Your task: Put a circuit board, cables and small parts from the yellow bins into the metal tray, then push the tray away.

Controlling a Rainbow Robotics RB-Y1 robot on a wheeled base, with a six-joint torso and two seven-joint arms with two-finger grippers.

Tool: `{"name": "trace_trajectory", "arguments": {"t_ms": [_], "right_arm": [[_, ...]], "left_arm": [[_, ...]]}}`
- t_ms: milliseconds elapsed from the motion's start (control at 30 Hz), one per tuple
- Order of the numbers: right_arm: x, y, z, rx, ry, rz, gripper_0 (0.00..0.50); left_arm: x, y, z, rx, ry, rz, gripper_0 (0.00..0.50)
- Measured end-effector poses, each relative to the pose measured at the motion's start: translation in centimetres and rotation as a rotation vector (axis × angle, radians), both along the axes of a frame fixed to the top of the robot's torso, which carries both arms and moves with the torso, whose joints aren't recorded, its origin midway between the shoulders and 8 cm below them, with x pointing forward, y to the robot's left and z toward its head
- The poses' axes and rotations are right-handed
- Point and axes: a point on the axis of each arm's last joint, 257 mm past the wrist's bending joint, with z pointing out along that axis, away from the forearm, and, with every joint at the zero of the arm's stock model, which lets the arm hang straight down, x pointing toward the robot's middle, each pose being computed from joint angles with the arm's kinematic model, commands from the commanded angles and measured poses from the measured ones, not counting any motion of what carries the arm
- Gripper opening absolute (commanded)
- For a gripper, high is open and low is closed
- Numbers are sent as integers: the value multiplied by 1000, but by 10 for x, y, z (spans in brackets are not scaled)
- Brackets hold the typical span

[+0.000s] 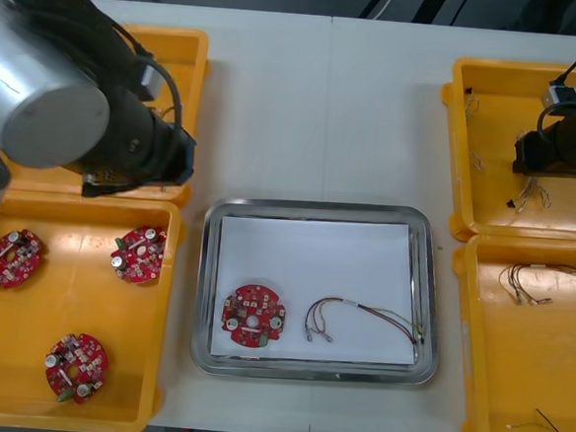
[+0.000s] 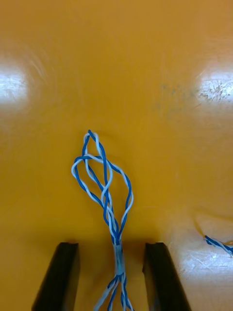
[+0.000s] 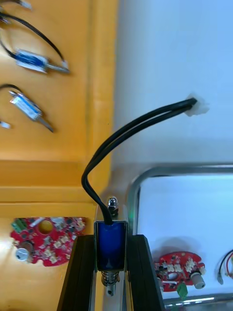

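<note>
My left gripper (image 3: 110, 238) is shut on a small metal part (image 3: 111, 252) with a blue body. The part's black cable (image 3: 126, 131) arcs up to a white plug over the table. In the front view the left gripper (image 1: 168, 163) hangs by the wall between the two left bins, near the metal tray's (image 1: 318, 210) far left corner. The tray, white inside, holds a red circuit board (image 1: 252, 315) and a thin cable (image 1: 360, 318). My right gripper (image 2: 114, 248) is open low in the far right bin (image 1: 495, 82), with a twisted blue and white cable (image 2: 104, 184) lying between its fingers.
The near left bin (image 1: 18, 395) holds three red boards (image 1: 77, 366). More small parts with black cables (image 3: 29, 60) lie in the far left bin. Thin cables (image 1: 535, 283) lie in the near right bin. Another blue and white cable end (image 2: 218, 244) sits beside my right fingers.
</note>
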Motion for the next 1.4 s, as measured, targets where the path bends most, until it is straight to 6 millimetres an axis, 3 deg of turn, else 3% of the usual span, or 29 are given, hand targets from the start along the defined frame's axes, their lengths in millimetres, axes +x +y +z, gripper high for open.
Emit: {"name": "trace_trajectory", "arguments": {"t_ms": [300,567,767,1167,1400], "right_arm": [[5,1,0,16,-31,-3,0],[2,7,11,13,-22,15,0],[-10,17,36,39,-1,41,0],[-53,29,87,74,75,89,0],[-91,36,117,64,119,134,0]], "left_arm": [[-27,-53,-38,60,84,-139,0],[-26,-64,-75,90,185,-93,0],[-21,-80,-97,81,192,-119,0],[-17,-93,-130,75,208,-140,0],[-15,-91,-134,76,214,-130,0]]}}
